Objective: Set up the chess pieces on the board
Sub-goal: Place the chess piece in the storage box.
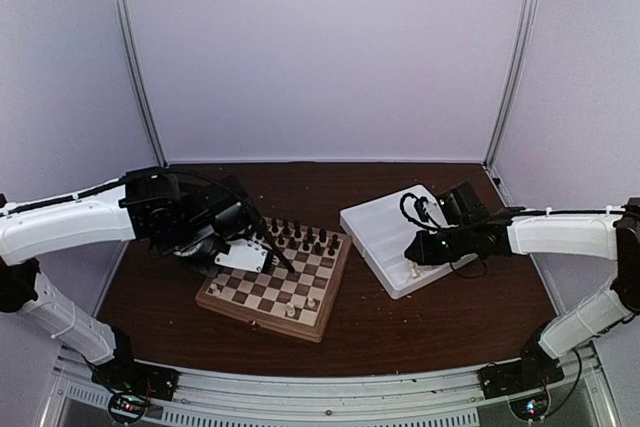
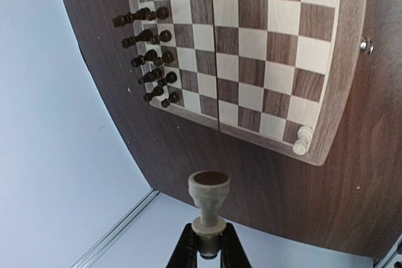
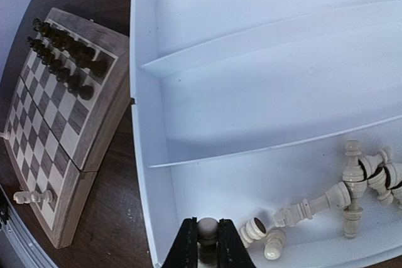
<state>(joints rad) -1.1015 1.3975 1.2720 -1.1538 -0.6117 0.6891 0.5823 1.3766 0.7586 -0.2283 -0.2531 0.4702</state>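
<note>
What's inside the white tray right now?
Cream chess pieces lie jumbled in one end compartment of the white tray; the right gripper grips one there. The pile runs past the picture's edge, so its count is hidden.

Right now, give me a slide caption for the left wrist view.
Left end effector holding a cream chess piece, board beyond with dark pieces in two rows.
</note>
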